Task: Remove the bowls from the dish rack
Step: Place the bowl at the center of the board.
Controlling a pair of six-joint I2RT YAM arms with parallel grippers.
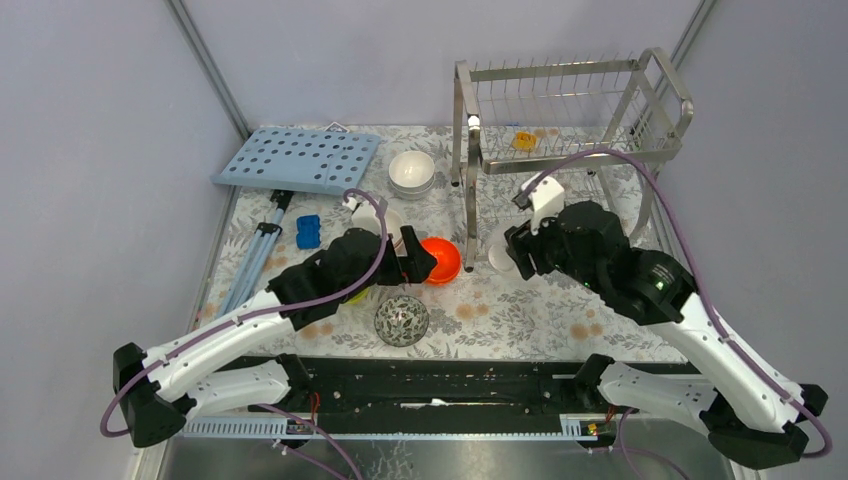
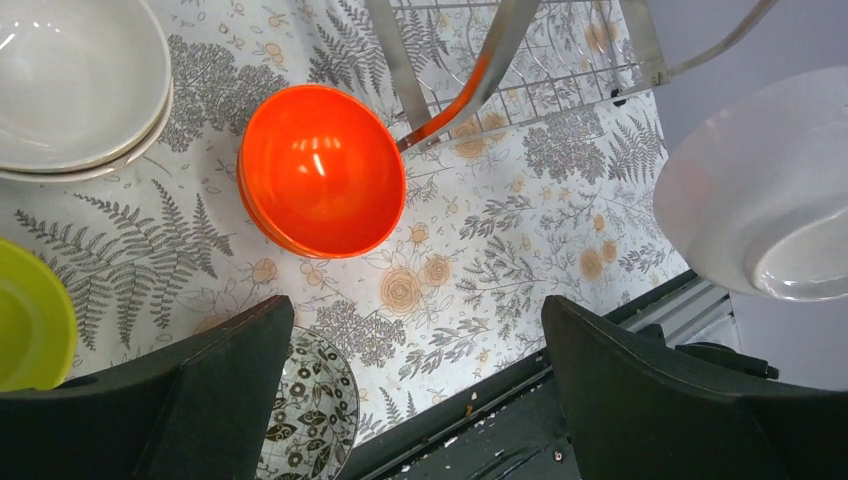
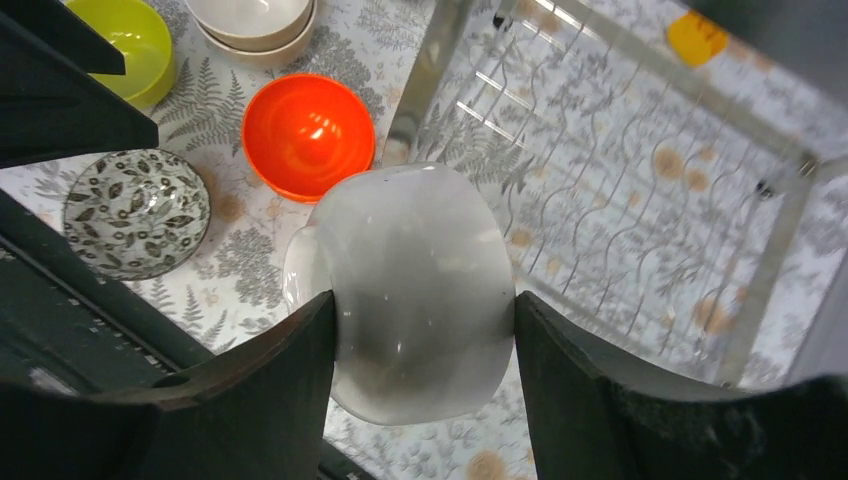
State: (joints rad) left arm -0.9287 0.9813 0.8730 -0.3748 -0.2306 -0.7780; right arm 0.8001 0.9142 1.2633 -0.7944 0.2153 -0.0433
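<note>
While the right gripper stands about two-thirds open, its dark jaws clamp the sides of a glossy white round bowl, which is tipped on edge rather than level. From above, the tall shiny steel-wire dish rack rises just beside that bowl at 12 o'clock. A glossy orange-red bowl sits near at 9 o'clock, and bare fern-printed tablecloth lies at 6 o'clock. Setting it down falls to the left arm after a handover, I judge: bring the bowl toward 9 o'clock, to the open left gripper. The left gripper hangs fully open and empty near the orange-red bowl. Beyond are stacked white and cream bowls, a black-and-white speckled bowl and plain grey walls.
</note>
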